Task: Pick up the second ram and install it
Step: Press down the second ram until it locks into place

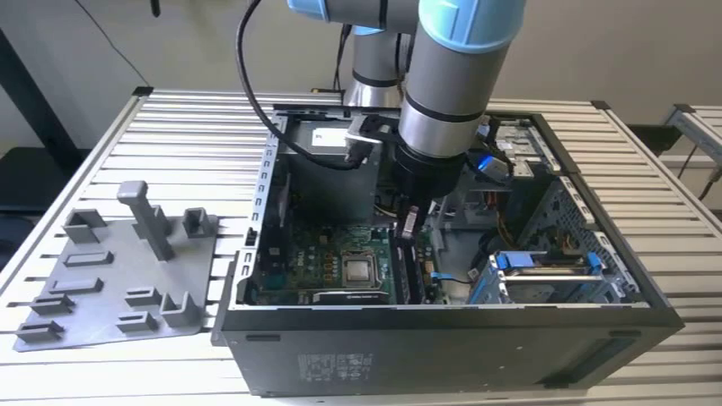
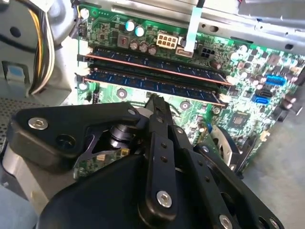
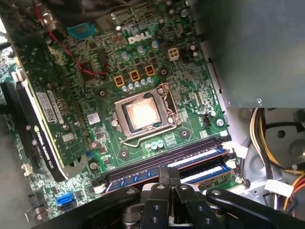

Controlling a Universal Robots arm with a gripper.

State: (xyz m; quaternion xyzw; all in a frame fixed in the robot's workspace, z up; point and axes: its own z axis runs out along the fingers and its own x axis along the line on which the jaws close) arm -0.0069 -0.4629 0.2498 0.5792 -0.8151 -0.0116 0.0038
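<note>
Two dark blue memory sticks with rows of black chips stand side by side in the motherboard's long slots. The one nearer my fingertips is the second ram (image 2: 157, 87); the other stick (image 2: 152, 61) lies just beyond it. My gripper (image 2: 155, 101) hangs inside the open computer case (image 1: 451, 338), right over these slots (image 3: 200, 160). Its black fingers (image 3: 163, 179) are pressed together, and I see nothing between them. Whether the tips touch the ram's top edge I cannot tell. In the exterior view the gripper (image 1: 407, 237) points straight down at the board.
The processor in its socket (image 3: 143, 114) and a graphics card (image 3: 43, 124) lie beyond the slots. Yellow power cables (image 2: 40, 47) hang by the case wall. A blue drive cage (image 1: 547, 262) fills the case's right side. A grey fixture plate (image 1: 113, 288) with posts sits outside the case, on the exterior view's left.
</note>
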